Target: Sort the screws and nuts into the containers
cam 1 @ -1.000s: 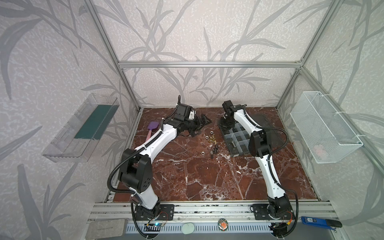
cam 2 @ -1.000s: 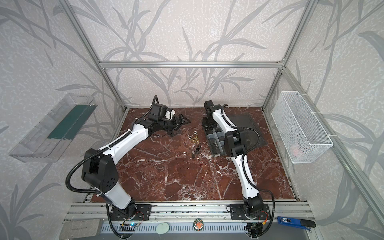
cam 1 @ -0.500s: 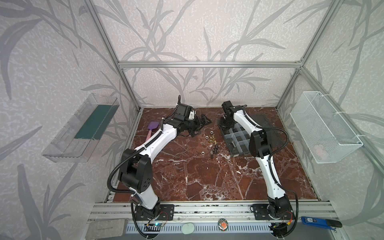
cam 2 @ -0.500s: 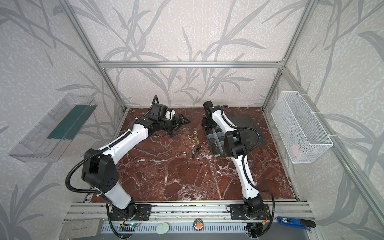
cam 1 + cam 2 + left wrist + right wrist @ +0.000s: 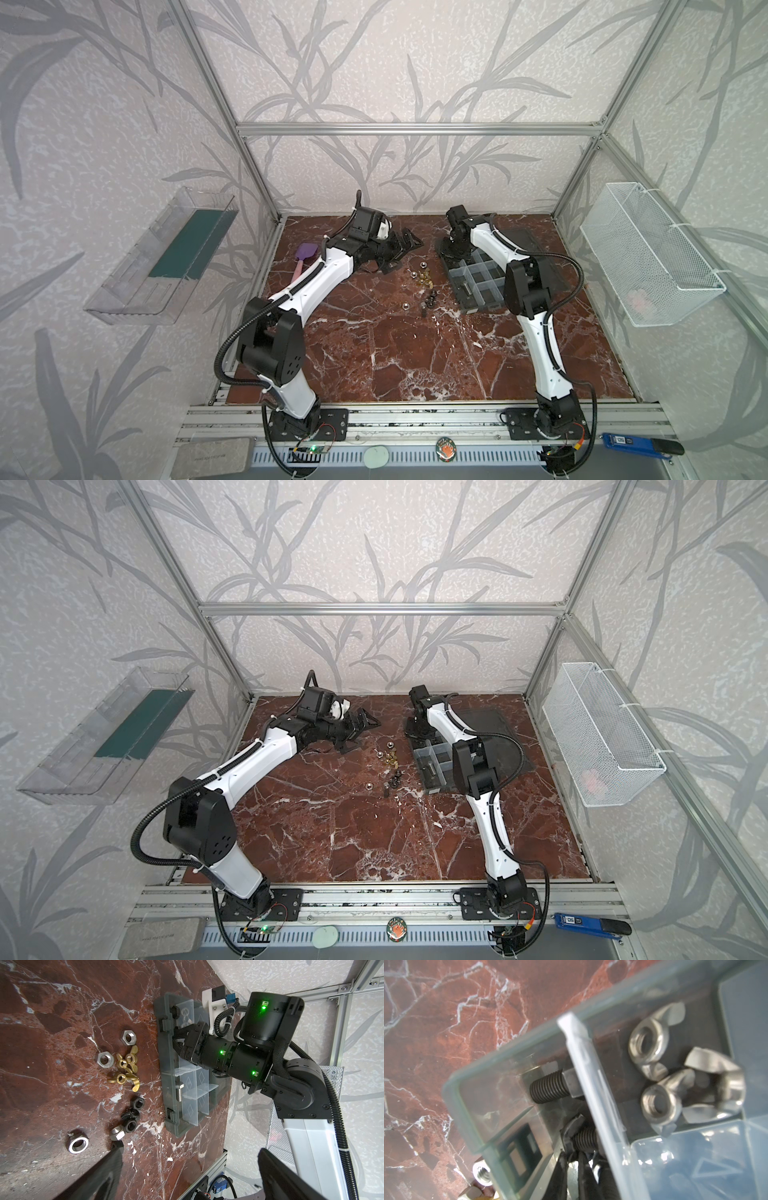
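A black threaded screw [image 5: 549,1089] lies in the corner compartment [image 5: 492,1093] at the upper left of the clear grey plastic organizer box [image 5: 484,286], right of centre in both top views, long axis across the box's width, shank toward frame centre; the right gripper [image 5: 572,1159] stands nearly closed at a second black screw [image 5: 584,1138], whether gripping it I cannot tell. The left gripper [image 5: 401,255] is spread wide.
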